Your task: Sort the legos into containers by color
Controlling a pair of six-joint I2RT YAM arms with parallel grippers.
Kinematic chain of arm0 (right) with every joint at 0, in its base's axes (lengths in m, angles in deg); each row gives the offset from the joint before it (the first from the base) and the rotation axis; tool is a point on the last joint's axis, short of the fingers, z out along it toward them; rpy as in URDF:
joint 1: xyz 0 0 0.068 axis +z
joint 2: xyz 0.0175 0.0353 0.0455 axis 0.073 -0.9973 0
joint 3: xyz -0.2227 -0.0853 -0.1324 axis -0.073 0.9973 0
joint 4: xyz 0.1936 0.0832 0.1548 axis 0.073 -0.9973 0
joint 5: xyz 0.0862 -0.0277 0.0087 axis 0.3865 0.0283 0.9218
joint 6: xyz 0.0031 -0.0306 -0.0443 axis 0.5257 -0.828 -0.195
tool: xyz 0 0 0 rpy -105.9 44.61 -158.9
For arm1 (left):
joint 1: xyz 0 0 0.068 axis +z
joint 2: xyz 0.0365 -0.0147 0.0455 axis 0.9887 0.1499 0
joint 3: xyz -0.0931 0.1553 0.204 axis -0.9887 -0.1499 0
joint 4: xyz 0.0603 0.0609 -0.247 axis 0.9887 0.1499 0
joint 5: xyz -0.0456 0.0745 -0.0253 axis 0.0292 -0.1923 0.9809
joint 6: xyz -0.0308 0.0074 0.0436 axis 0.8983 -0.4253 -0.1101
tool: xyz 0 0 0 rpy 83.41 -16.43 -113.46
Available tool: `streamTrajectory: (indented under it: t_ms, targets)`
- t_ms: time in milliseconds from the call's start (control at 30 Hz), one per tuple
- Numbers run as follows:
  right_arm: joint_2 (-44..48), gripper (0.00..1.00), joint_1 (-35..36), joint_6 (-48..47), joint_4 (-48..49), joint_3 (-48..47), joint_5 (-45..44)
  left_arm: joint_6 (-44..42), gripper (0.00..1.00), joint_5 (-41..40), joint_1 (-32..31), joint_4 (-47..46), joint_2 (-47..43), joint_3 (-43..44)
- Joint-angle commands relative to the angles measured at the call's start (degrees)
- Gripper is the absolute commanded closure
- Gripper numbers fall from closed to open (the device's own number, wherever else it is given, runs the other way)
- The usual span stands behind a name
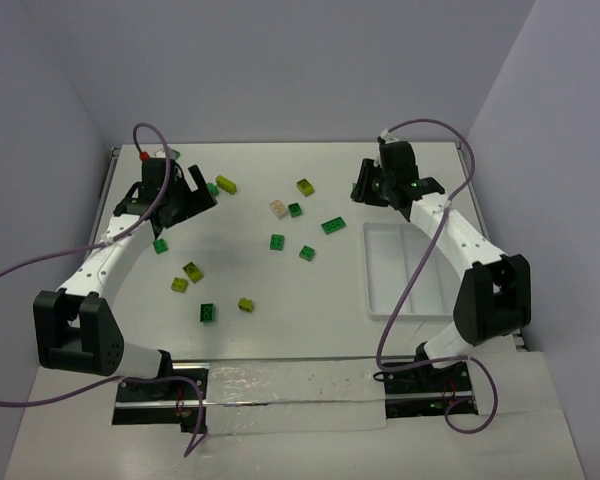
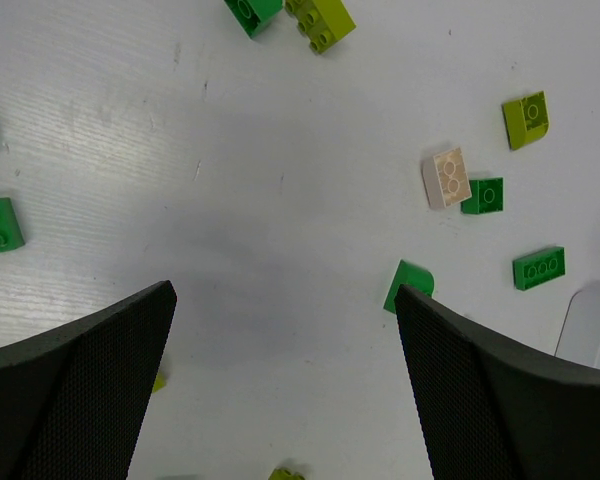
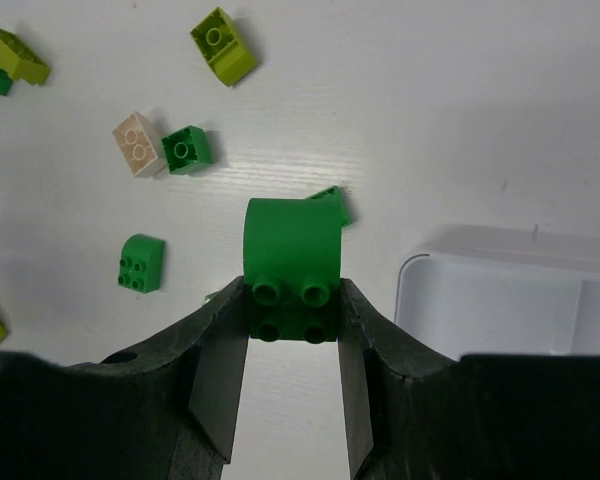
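The left pincer [image 2: 283,300] hangs wide open and empty over the bench [image 2: 230,180]. Loose bricks [image 1: 277,241] lie scattered across the middle of the bench, and as far as the top view shows none is in the tray yet. Some sit in tight pairs. The peach brick [image 2: 446,178] is touching or just beside a dark green one [image 2: 482,196]. A yellow-green brick [image 2: 320,20] lies against another dark green one at the far edge of the left wrist view. Closing on either pair could catch two colours at once, or knock the neighbour away.

The right pincer [image 3: 292,292] is clamped on a dark green brick, the held brick [image 3: 292,250], apparently off the bench and just left of the tray [image 3: 500,290]. The fingers catch only its studded near end, and the rounded part sticks out past the tips. With so little gripped, it may pivot or slip on the way over.

The tray's compartments are narrow and the dividers thin. An off-centre release could land the brick on a divider, tip it into the next slot or send it over the low rim. Every compartment looks bare, so this first drop likely fixes where dark green goes.
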Motion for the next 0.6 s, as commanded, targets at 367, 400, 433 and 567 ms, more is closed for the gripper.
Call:
streamTrajectory:
  t_ms: [367,400,433,567]
  targets:
    - [12.2,0.81,-6.4,0.4,4.5,14.1,-0.6,-0.8,0.01,-0.8,0.1,-3.0,-2.4,-1.1]
    - [12.5,0.81,-6.7,0.5,4.6,14.4,-0.5,-0.8,0.01,-0.9,0.1,-2.9,-2.2,-1.0]
    - [12.6,0.81,-6.8,0.5,4.8,14.8,-0.5,-0.8,0.01,-0.8,0.1,-2.7,-2.1,-1.0]
    - [13.1,0.81,-7.2,0.7,5.5,15.6,-0.9,-0.5,0.01,-0.7,0.0,-2.8,-1.6,-1.2]
